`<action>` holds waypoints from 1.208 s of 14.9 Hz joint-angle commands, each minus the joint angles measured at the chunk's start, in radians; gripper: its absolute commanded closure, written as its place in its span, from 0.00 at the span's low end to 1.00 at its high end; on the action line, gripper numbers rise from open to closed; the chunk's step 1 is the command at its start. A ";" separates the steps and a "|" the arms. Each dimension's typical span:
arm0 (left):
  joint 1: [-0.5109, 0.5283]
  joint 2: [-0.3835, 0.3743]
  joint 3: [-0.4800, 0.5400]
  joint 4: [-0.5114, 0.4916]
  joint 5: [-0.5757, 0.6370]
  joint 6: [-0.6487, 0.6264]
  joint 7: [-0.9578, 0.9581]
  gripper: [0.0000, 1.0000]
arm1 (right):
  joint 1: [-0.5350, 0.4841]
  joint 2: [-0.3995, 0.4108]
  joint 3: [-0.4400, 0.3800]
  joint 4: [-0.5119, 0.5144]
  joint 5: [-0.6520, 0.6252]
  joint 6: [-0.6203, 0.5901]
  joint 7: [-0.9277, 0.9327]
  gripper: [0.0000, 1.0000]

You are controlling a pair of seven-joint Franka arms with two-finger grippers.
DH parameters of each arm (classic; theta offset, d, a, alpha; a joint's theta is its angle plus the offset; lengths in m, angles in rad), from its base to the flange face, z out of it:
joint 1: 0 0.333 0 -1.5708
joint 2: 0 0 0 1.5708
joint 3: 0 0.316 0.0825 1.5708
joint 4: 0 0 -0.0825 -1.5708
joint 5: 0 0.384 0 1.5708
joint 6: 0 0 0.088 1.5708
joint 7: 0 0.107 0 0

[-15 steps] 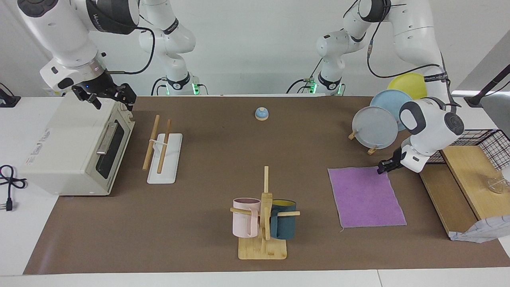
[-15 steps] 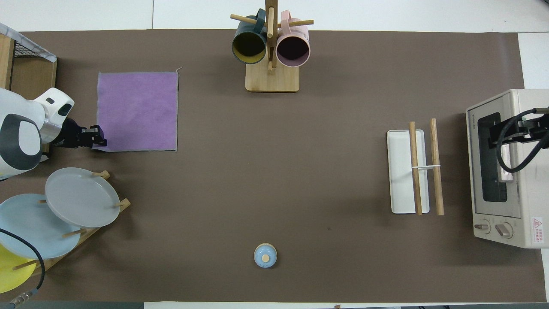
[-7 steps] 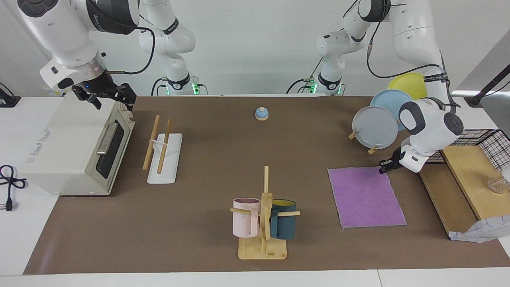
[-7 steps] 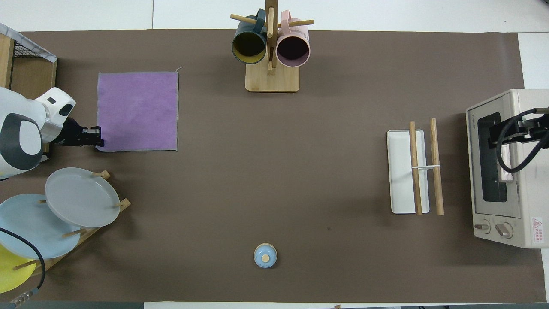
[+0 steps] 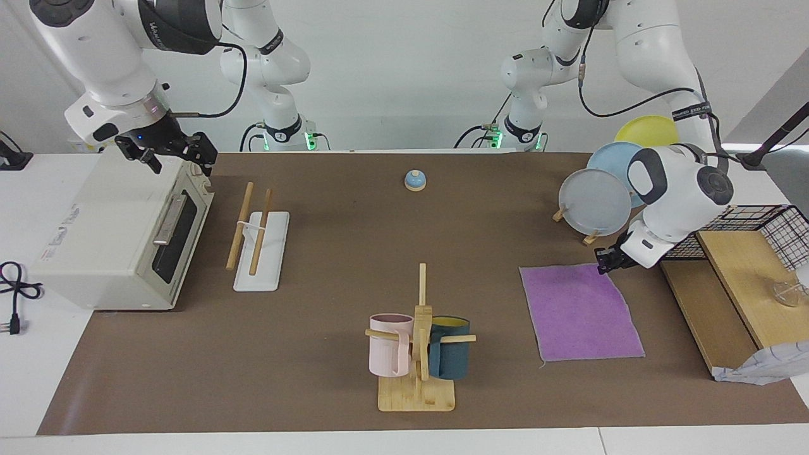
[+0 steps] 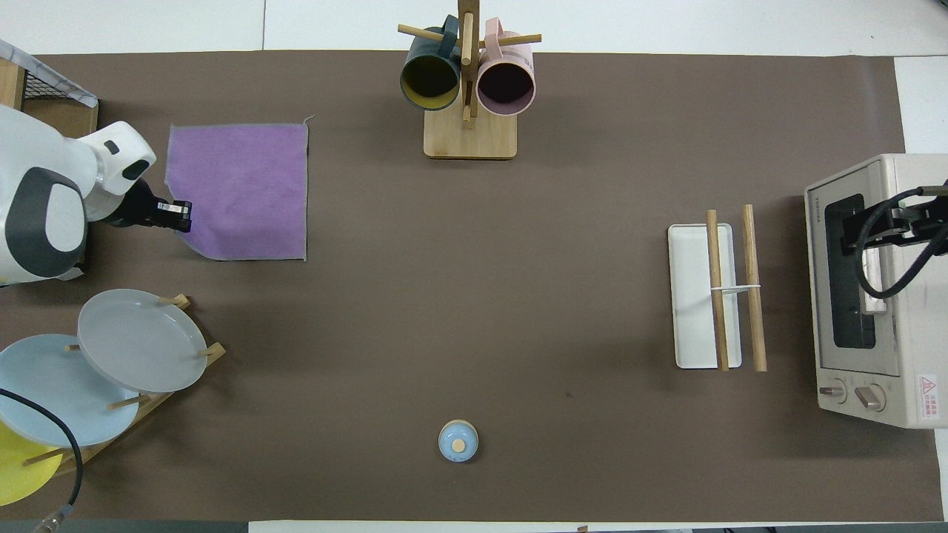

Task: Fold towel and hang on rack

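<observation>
The purple towel [image 5: 581,313] lies on the brown mat at the left arm's end of the table; it also shows in the overhead view [image 6: 244,192]. My left gripper [image 5: 600,264] is shut on the towel's corner nearest the robots and holds it raised a little off the mat, so that corner [image 6: 181,218] is pulled in over the cloth. The rack [image 5: 256,237], two wooden rods on a white base [image 6: 692,296], stands toward the right arm's end. My right gripper [image 5: 180,158] is open and empty over the toaster oven [image 5: 114,234], waiting.
A bamboo stand with two mugs [image 5: 418,341] stands mid-table, farther from the robots than a blue bell [image 5: 414,180]. A plate holder with plates [image 5: 594,202] stands beside the left gripper. A wooden shelf with a wire basket [image 5: 727,297] edges the mat beside the towel.
My left gripper has closed on the towel's near corner, lifted it and drawn it in over the cloth, away from the robots. The right arm has not moved.
</observation>
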 commanded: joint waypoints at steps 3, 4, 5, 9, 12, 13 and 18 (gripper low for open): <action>-0.333 -0.033 0.017 -0.077 0.291 0.021 -0.028 1.00 | -0.003 -0.011 0.014 -0.002 -0.007 0.006 -0.020 0.00; -0.373 -0.022 0.017 -0.097 0.319 0.033 -0.074 1.00 | -0.003 -0.011 0.014 -0.002 -0.007 0.007 -0.021 0.00; -0.383 -0.010 0.017 -0.123 0.328 0.058 -0.123 1.00 | -0.003 -0.011 0.014 -0.002 -0.007 0.009 -0.021 0.00; -0.369 -0.013 0.014 -0.171 0.324 0.124 -0.172 0.73 | -0.005 -0.011 0.014 -0.009 0.028 0.026 -0.026 0.00; -0.349 -0.022 0.013 -0.163 0.245 0.101 -0.194 0.00 | -0.003 -0.011 0.015 -0.007 0.036 0.027 -0.024 0.00; -0.334 -0.035 0.014 -0.154 0.194 0.080 -0.183 0.00 | -0.003 -0.011 0.015 -0.007 0.037 0.027 -0.024 0.00; -0.193 -0.048 0.014 -0.079 -0.039 -0.002 0.004 0.00 | -0.003 -0.011 0.014 -0.007 0.051 0.026 -0.020 0.00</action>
